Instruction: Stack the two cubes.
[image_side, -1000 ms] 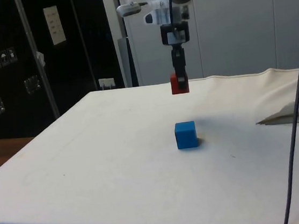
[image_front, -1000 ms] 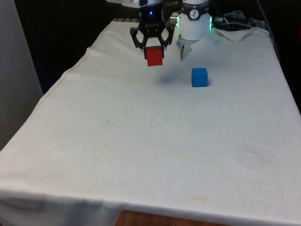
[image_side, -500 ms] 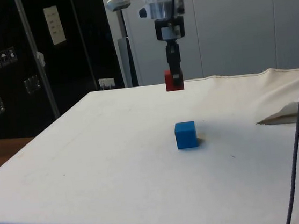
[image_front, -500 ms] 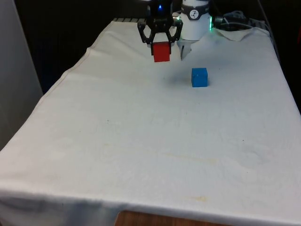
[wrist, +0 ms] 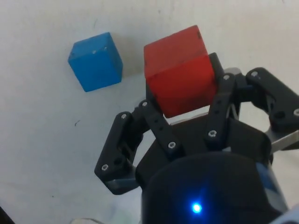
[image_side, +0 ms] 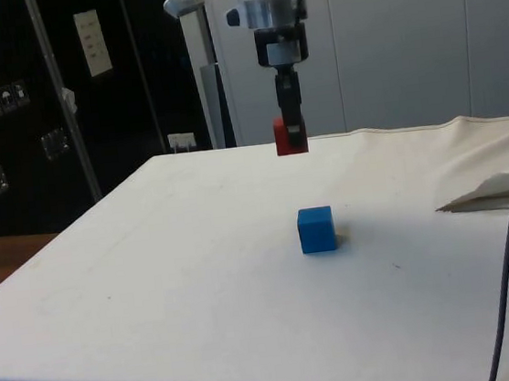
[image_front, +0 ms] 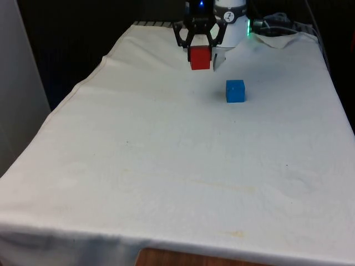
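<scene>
Currently, per item:
Gripper: the gripper (image_front: 200, 51) hangs in the air above the white cloth (image_front: 166, 155), near the table's far end; it also shows in the side view (image_side: 291, 136) and the wrist view (wrist: 180, 100).
Fingers: closed narrow on the red cube (image_front: 199, 58), one finger (wrist: 156, 123) against each of two opposite faces.
Red cube: held clear of the cloth, with open air beneath it in the side view (image_side: 290, 138); the wrist view shows two faces and their edges (wrist: 180, 70), the faces under the fingers are covered.
Blue cube: the blue cube (image_front: 235, 91) sits flat on the cloth, towards the front view's right of the red cube and nearer the camera; apart from it, not touching.
Alignment: in the side view the blue cube (image_side: 316, 229) lies below and slightly aside of the held cube; in the wrist view it (wrist: 96, 60) appears just beside the red one.
Cut off: the arm above the wrist runs out of the front view's upper edge.
Hard to make out: a rumpled fold of cloth (image_side: 498, 190) at the side view's right edge.
</scene>
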